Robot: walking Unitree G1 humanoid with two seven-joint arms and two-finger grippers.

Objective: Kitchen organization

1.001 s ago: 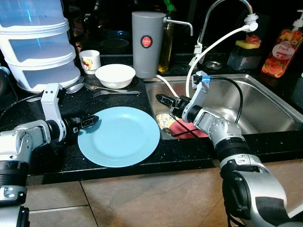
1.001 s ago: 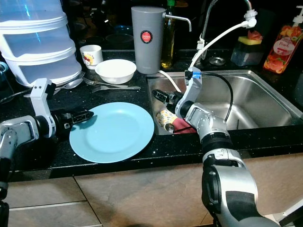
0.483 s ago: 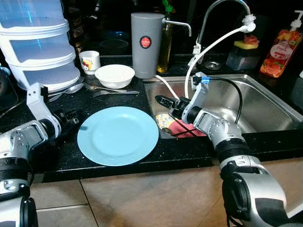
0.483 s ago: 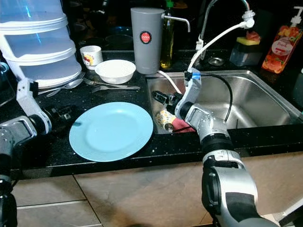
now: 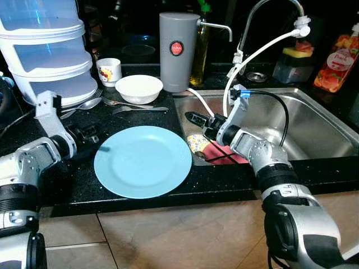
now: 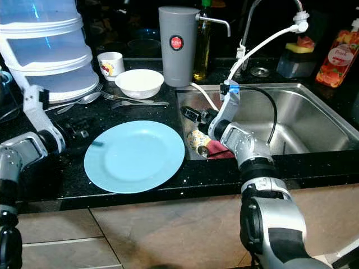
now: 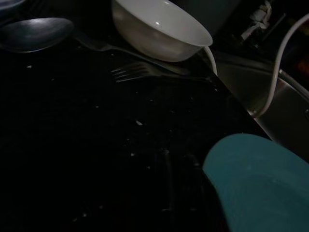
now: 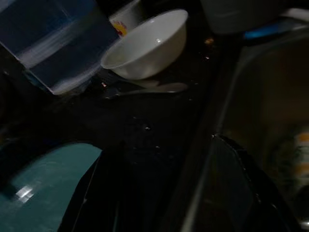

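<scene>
The steel sink (image 5: 314, 120), right of centre in the head views, holds a cloth, part patterned and part red, at its near left corner. The white bowl (image 5: 138, 88) in the upper middle looks empty, with a fork (image 5: 137, 109) lying beside it. The blue plate (image 5: 143, 161) lies bare at centre on the black counter (image 5: 112, 120). The right gripper (image 5: 203, 119) hovers over the sink's left edge, fingers spread wide in its wrist view, gripping nothing. The left gripper (image 5: 90, 133) sits just left of the plate; how far it is parted I cannot tell

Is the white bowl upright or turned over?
Upright. The bowl stands on the counter, its opening facing up.
</scene>
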